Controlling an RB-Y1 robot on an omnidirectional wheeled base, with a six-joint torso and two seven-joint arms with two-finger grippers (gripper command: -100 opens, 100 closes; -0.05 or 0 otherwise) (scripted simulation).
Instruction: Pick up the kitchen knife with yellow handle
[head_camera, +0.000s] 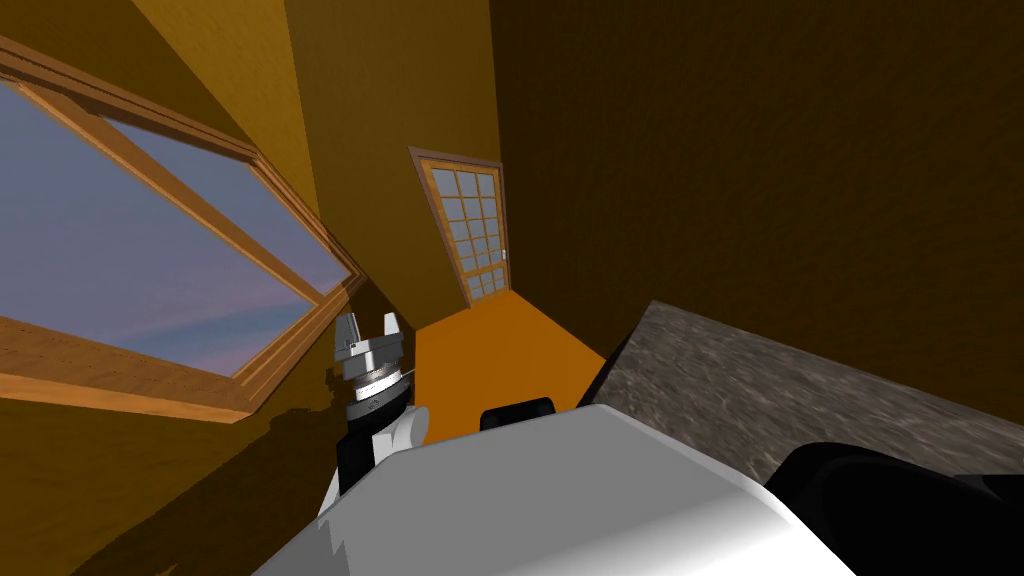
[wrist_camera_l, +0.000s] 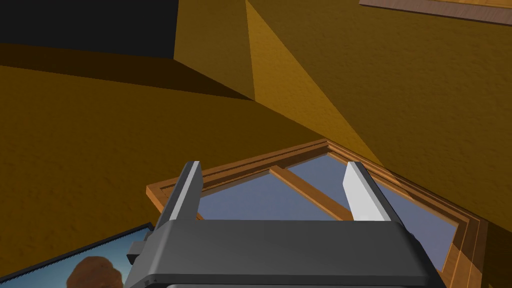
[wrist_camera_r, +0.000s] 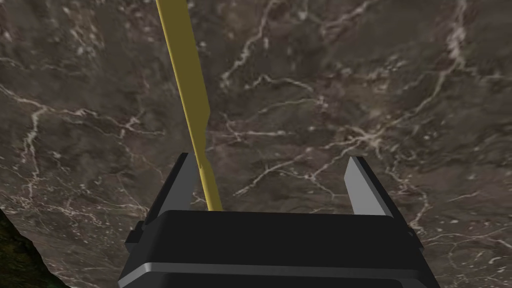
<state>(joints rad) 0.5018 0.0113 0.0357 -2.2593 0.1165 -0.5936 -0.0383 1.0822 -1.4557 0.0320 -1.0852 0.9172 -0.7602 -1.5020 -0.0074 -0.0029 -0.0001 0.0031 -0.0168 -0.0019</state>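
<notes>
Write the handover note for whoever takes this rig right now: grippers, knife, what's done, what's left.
Left gripper: open, empty, raised beside the window.
Right gripper: open, empty, pointing down at the dark marbled countertop.
Knife: drawn all yellow, lying on the countertop. Its near end runs in between the right gripper's jaws, close to one of them and off centre.
Done: right gripper is at the knife, nothing gripped yet.
Left: centre on the knife, close, lift.
</notes>
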